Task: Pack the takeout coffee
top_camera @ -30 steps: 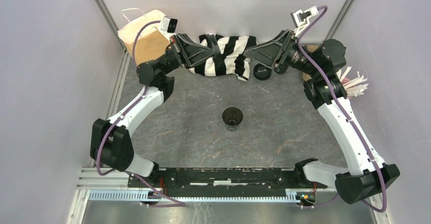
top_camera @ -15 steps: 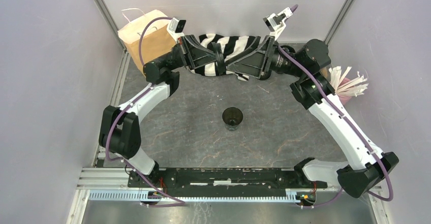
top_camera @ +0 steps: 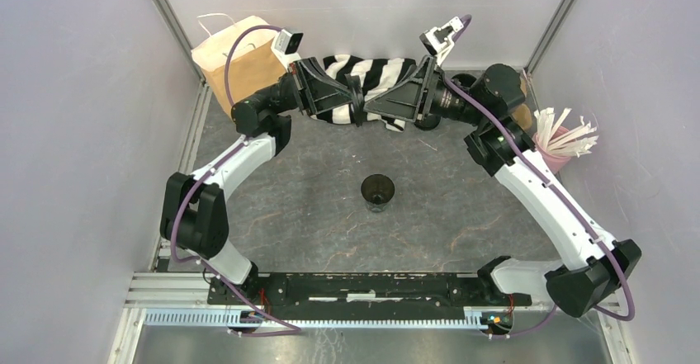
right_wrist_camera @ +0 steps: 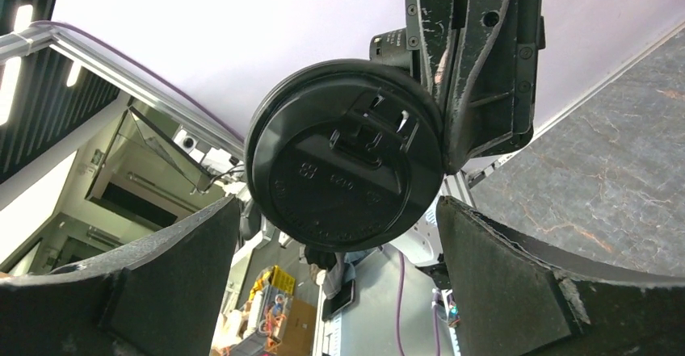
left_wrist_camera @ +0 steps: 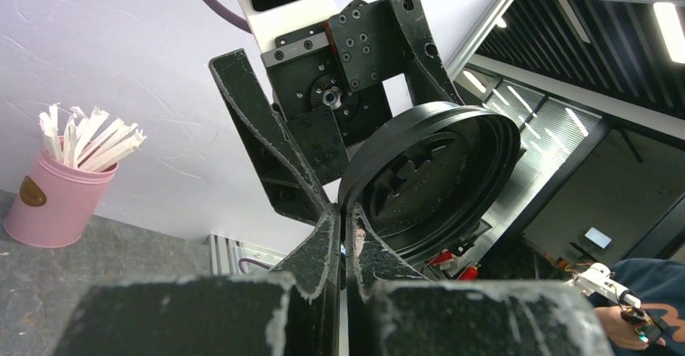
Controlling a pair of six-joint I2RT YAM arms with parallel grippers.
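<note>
Left claw [left_wrist_camera: 343, 217] clenched on the rim of a flat round black plastic lid [left_wrist_camera: 432, 178], above the grey counter [top_camera: 314, 207]. Right claw [right_wrist_camera: 338, 211] released, fingers spread, facing the lid. Small lidded black takeout coffee cup: hidden, position cannot be told.

Grey table [top_camera: 314, 207] carries lidless cup [top_camera: 377, 191], bag [top_camera: 235, 63], striped cloth [top_camera: 376, 71], pink holder [top_camera: 555, 156]

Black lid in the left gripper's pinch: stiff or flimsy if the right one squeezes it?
Probably light: the left gripper holds the lid by its rim alone. Thin moulded plastic, so likely flexes under a squeeze. Round, may roll if dropped.
</note>
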